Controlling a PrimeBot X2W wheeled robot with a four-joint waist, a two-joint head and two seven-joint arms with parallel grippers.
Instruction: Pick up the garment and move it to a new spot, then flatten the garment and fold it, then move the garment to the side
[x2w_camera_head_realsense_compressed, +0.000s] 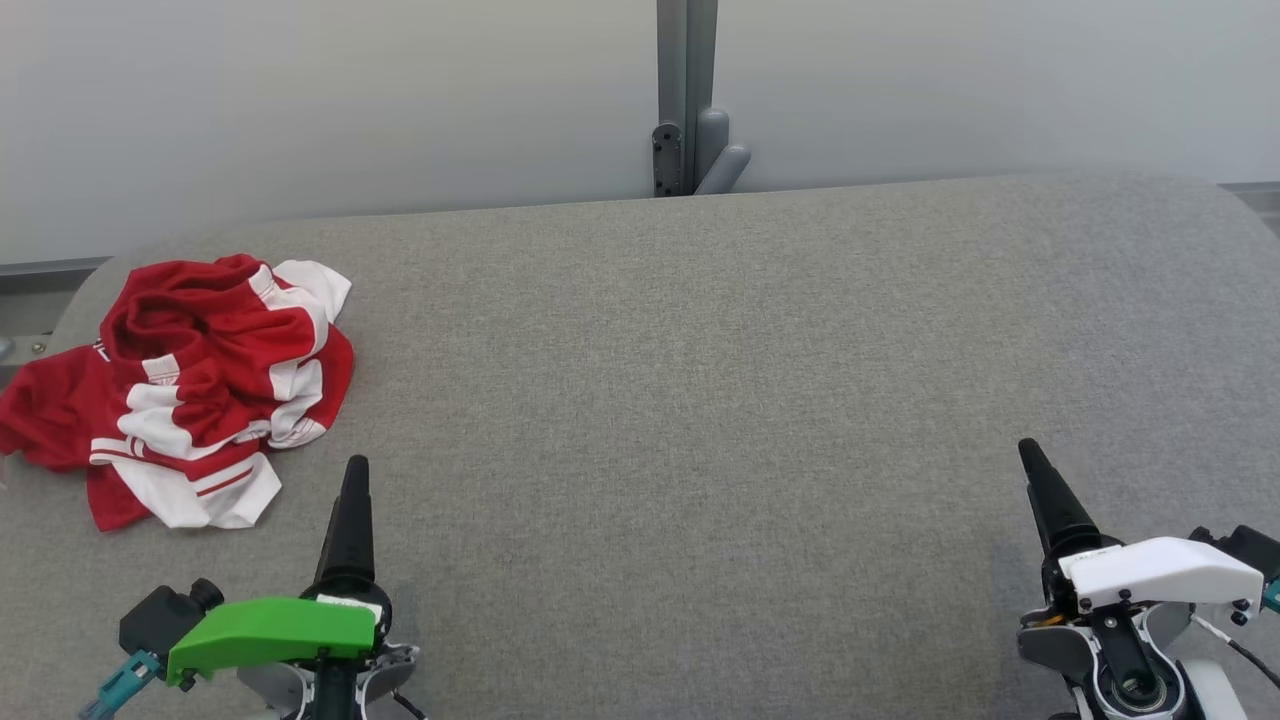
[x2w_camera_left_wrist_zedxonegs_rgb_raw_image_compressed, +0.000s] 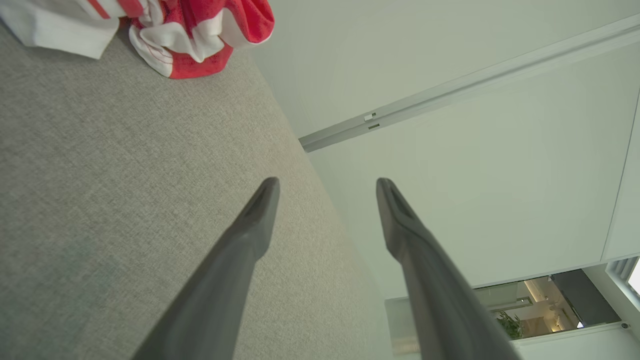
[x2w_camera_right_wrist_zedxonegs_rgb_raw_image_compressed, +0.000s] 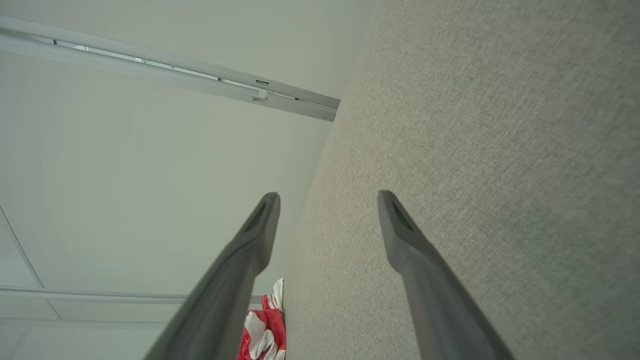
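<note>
The garment (x2w_camera_head_realsense_compressed: 190, 385) is a red and white shirt, crumpled in a heap at the far left of the grey table (x2w_camera_head_realsense_compressed: 700, 400). A corner of the same garment (x2w_camera_left_wrist_zedxonegs_rgb_raw_image_compressed: 170, 35) lies at the top left of the left wrist view, and a bit of the garment (x2w_camera_right_wrist_zedxonegs_rgb_raw_image_compressed: 265, 332) peeks out low in the right wrist view. My left gripper (x2w_camera_head_realsense_compressed: 355, 470) sits at the lower left, just right of the heap and apart from it. In its wrist view the left gripper (x2w_camera_left_wrist_zedxonegs_rgb_raw_image_compressed: 327, 182) stands open and empty. At the lower right, far from the cloth, my right gripper (x2w_camera_head_realsense_compressed: 1030, 452) is also open, and nothing lies between the right gripper (x2w_camera_right_wrist_zedxonegs_rgb_raw_image_compressed: 327, 196) fingers.
A grey post with a bracket (x2w_camera_head_realsense_compressed: 688, 110) stands behind the table's far edge against a pale wall (x2w_camera_head_realsense_compressed: 300, 100). The garment hangs slightly over the table's left edge. Bare grey felt stretches between the two grippers.
</note>
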